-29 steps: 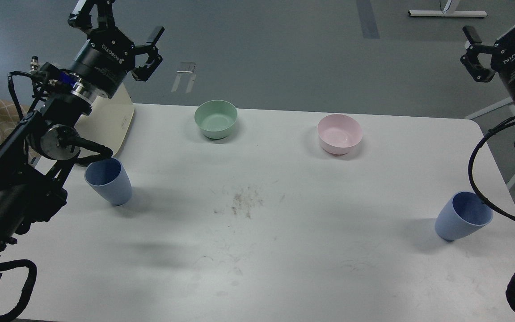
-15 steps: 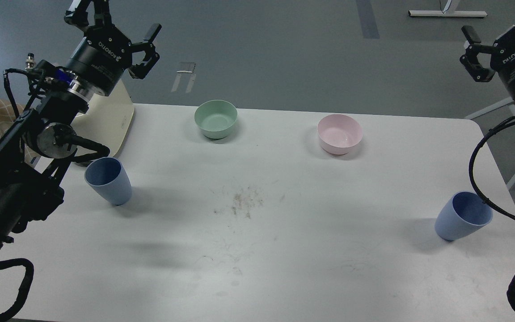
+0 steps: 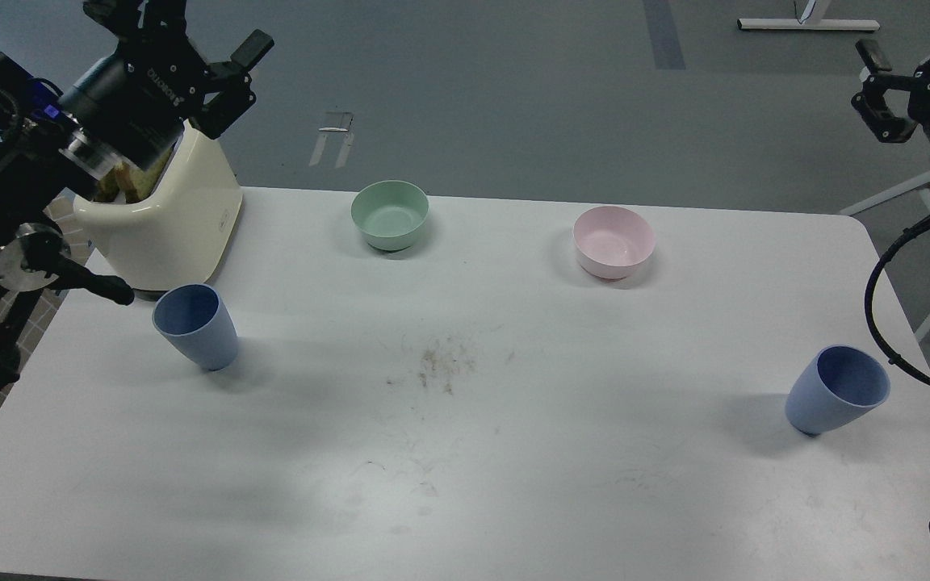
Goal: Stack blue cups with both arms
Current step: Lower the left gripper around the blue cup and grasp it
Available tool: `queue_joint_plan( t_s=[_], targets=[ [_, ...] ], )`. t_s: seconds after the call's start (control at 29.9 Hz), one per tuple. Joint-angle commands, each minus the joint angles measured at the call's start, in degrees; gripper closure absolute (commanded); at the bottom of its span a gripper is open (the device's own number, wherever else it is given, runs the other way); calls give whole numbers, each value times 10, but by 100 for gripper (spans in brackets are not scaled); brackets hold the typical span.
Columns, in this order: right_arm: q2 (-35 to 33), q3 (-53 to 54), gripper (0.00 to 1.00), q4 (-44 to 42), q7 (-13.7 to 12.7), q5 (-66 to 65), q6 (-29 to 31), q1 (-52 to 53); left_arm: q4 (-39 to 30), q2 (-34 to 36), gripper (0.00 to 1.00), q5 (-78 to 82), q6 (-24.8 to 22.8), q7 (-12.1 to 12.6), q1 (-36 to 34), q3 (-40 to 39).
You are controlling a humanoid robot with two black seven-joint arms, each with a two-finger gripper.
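Note:
Two blue cups stand upright and apart on the white table [image 3: 465,484]. The left blue cup [image 3: 194,327] is near the left edge and the right blue cup [image 3: 836,390] is near the right edge. My left gripper [image 3: 198,28] is open and empty, high at the top left, above a cream appliance and far from the left cup. My right gripper [image 3: 913,48] is high at the top right, partly cut by the frame edge. Its one visible finger [image 3: 871,55] is splayed out, so it reads as open and empty, well behind the right cup.
A mint-green bowl [image 3: 389,214] and a pink bowl [image 3: 613,240] stand at the back of the table. A cream appliance [image 3: 166,218] stands at the back left corner, just behind the left cup. Brown scuff marks lie mid-table. My right arm's black cable [image 3: 877,315] loops beside the right cup.

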Motion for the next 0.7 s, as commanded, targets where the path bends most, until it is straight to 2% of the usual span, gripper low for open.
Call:
queue_joint_plan(
  t_s=[0.0, 0.3, 0.5, 0.67],
  targets=[
    [0, 1, 0, 0, 1, 16, 0, -1, -37, 34, 11, 130, 18, 1, 26, 0],
    [-1, 1, 0, -2, 1, 43, 0, -1, -114, 120, 15, 438, 19, -24, 88, 1],
    [-7, 1, 0, -3, 0, 44, 0, -3, -124, 143, 16, 621, 27, -50, 133, 1],
    [-7, 1, 0, -3, 1, 44, 0, -5, -113, 145, 19, 726, 35, -51, 157, 12]
  ],
)
